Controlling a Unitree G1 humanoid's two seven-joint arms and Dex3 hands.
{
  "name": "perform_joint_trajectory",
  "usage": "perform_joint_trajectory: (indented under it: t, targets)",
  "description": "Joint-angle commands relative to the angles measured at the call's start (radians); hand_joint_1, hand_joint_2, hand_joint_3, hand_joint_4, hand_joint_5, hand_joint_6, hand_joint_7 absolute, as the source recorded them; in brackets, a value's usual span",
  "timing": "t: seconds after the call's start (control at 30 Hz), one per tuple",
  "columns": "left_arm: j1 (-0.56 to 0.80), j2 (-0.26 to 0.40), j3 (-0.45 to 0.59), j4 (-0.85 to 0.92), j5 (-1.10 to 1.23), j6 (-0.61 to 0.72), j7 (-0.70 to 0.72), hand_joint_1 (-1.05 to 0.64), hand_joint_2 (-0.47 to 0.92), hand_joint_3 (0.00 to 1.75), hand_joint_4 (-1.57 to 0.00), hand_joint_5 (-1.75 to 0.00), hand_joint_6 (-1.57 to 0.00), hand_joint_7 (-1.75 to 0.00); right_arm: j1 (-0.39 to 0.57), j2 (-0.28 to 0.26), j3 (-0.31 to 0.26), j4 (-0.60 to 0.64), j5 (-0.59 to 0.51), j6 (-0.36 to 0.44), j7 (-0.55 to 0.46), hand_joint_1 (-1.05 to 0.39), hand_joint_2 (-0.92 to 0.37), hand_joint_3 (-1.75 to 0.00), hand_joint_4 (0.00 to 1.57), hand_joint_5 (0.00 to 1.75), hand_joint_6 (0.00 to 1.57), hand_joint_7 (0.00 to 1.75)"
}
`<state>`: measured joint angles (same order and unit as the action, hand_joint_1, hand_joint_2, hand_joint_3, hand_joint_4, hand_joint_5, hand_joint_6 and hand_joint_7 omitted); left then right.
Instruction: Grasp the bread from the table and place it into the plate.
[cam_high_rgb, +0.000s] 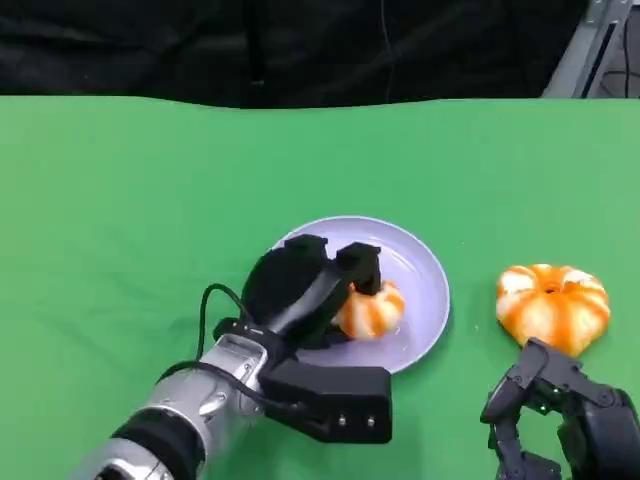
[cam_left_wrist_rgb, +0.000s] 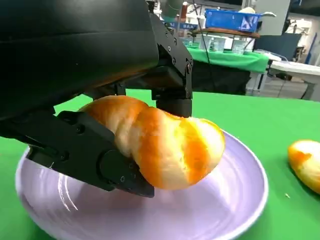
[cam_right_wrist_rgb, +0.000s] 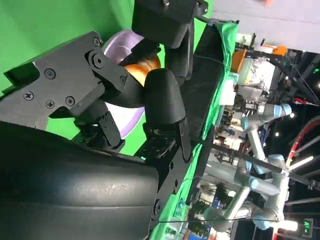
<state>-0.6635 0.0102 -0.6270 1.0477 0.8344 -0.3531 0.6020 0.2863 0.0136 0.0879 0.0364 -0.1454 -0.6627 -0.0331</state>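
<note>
The lilac plate (cam_high_rgb: 420, 290) sits near the middle of the green worktop (cam_high_rgb: 120, 220). Inside it, the left robot hand (cam_high_rgb: 310, 285) grasps an orange-striped bread roll (cam_high_rgb: 372, 310) just over the plate's floor. A second roll (cam_high_rgb: 552, 305) lies toward the right edge, beside the right robot hand (cam_high_rgb: 560, 415), fingers curled, holding nothing.

Two breads (cam_high_rgb: 371, 309) (cam_high_rgb: 553, 306) (orange-striped), one plate (cam_high_rgb: 425, 280), two hands (cam_high_rgb: 300, 290) (cam_high_rgb: 560, 420)

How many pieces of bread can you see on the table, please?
2. One bread is gripped by the left hand over the plate; the other bread lies on the green table beyond the right hand.
</note>
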Motion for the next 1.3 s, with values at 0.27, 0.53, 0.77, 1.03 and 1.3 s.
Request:
perform_joint_trajectory:
  t: [0.27,0.53,0.77,1.03,1.3]
  targets:
    - [-0.021,0.016,-0.006,0.021,-0.003,-0.008,0.026,-0.05,0.91,0.01,-0.65,-1.73,-0.63,-1.52,0.002,0.002,-0.004,-0.007,-0.038,-0.002,-0.033,-0.14,-0.53,-1.15,0.82,1.75,0.74,1.58]
    - [-0.013,0.028,0.012,-0.009,-0.051,-0.002,-0.108,-0.31,0.92,0.19,-0.99,-0.34,-0.95,-0.21,-0.002,0.0,-0.002,0.002,-0.028,-0.013,-0.03,-0.15,-0.54,-1.14,0.82,1.75,0.74,1.57]
    - [0.003,0.061,-0.001,-0.087,-0.046,0.105,-0.283,-0.96,0.92,0.51,-0.25,-0.02,-0.42,-0.03,-0.001,-0.002,-0.002,-0.004,-0.015,0.001,-0.023,-0.14,-0.54,-1.14,0.83,1.75,0.74,1.58]
    - [0.029,0.09,0.001,-0.178,-0.049,0.146,-0.36,-1.05,0.92,0.6,-0.09,0.0,-0.33,0.0,-0.004,-0.003,-0.002,0.0,-0.011,-0.008,-0.018,-0.13,-0.54,-1.14,0.82,1.75,0.74,1.57]
    - [0.068,0.144,0.024,-0.324,-0.075,0.15,-0.462,-1.05,0.92,0.63,-0.05,0.0,-0.3,0.0,-0.007,-0.001,-0.002,0.005,-0.011,-0.011,-0.019,-0.13,-0.54,-1.14,0.82,1.75,0.75,1.56]
